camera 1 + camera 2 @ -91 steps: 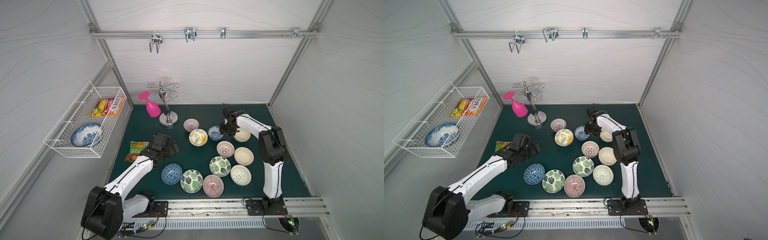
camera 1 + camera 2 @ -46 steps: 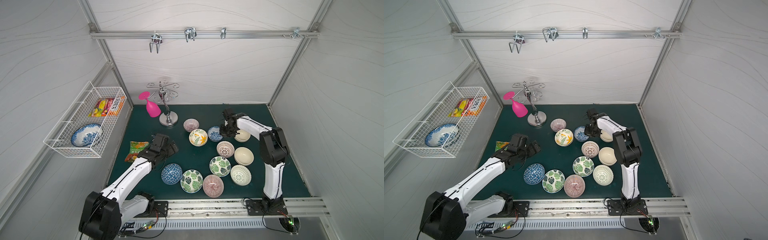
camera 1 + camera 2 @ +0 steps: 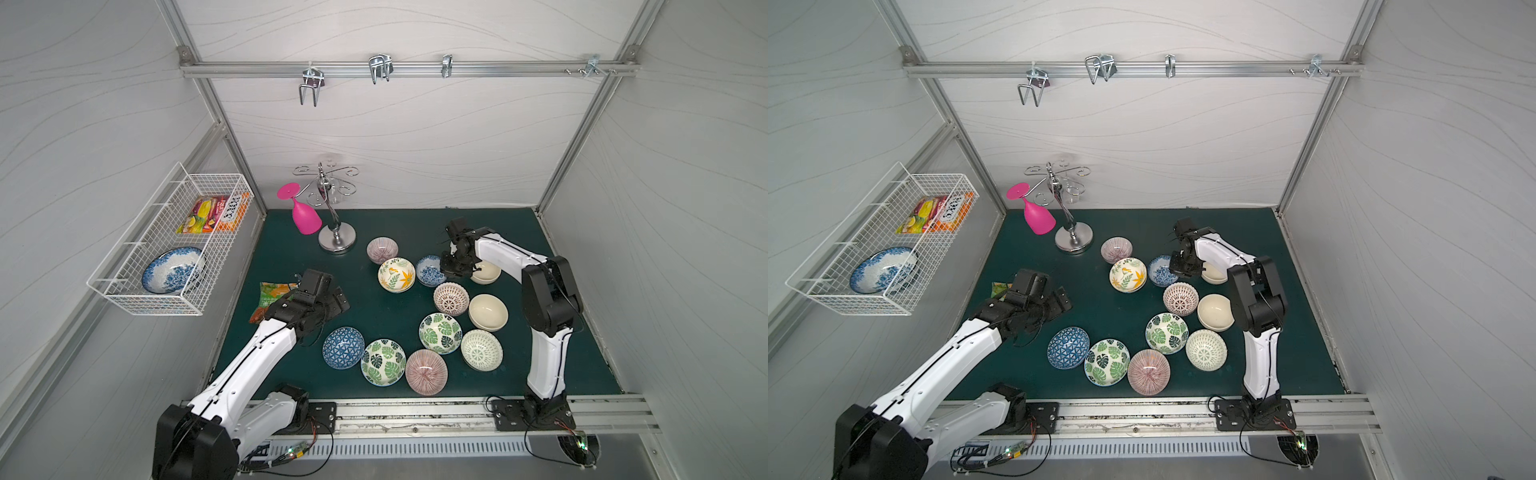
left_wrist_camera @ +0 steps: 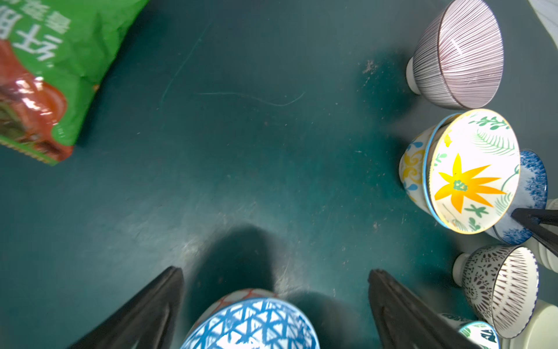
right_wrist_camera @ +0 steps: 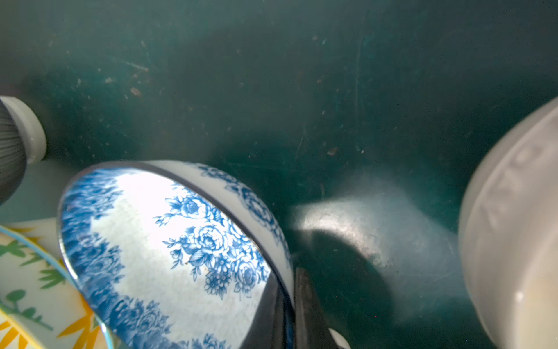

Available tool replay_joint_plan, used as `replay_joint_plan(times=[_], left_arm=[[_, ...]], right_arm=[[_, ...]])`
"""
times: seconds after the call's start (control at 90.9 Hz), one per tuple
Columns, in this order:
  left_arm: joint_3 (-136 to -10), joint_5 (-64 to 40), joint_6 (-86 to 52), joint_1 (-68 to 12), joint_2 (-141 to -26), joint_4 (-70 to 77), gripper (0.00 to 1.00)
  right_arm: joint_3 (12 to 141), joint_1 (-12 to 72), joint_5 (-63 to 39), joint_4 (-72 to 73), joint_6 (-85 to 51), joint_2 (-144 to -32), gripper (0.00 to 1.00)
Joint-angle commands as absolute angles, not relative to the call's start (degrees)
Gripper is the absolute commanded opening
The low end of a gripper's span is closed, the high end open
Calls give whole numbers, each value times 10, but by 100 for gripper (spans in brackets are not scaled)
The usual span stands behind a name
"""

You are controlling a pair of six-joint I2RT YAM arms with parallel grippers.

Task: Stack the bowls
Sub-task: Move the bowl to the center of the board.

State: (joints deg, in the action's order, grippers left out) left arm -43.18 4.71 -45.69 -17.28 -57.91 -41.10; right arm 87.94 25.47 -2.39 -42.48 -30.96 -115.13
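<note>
Several small bowls stand on the green mat. My right gripper (image 3: 452, 269) (image 3: 1178, 269) (image 5: 287, 290) is shut on the rim of the blue floral bowl (image 3: 429, 271) (image 3: 1159, 271) (image 5: 169, 241), one finger inside and one outside. A cream bowl (image 3: 487, 272) (image 5: 513, 241) sits just beside it. The yellow floral bowl (image 3: 397, 274) (image 4: 471, 172) rests nested in a second one. My left gripper (image 3: 330, 301) (image 3: 1059, 301) (image 4: 276, 273) is open and empty, just behind the blue triangle-patterned bowl (image 3: 343, 347) (image 4: 250, 323).
Green leaf bowls (image 3: 440, 332) (image 3: 383, 361), pink striped bowls (image 3: 382, 249) (image 3: 426, 371), lattice bowls (image 3: 451, 299) (image 3: 481, 355) and a cream bowl (image 3: 488, 311) crowd the mat. A snack packet (image 3: 270, 297) lies left. A pink goblet (image 3: 305, 216) hangs on a stand (image 3: 337, 241). A wire basket (image 3: 124, 291) hangs on the left wall.
My right gripper has closed onto the rim of the blue floral bowl. The left gripper has drifted slightly toward the front and stays open.
</note>
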Motion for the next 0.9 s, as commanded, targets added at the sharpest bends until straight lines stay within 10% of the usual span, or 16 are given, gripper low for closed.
replay_joint_plan(times=[0.0,0.143,0.418,0.891], left_arm=[[-465,65,-473,-171,-561,-482,100],[-453,55,-494,-171,-535,-514,99],[-411,37,-527,-171,-490,-553,91],[-318,-11,-585,-172,-438,-561,76]], right_arm=[[904,259,-52,-512,-280,-1160,0],[936,258,-55,-546,-266,-1181,4],[951,252,-50,-548,-262,-1165,46],[971,261,-46,-562,-279,-1064,51]])
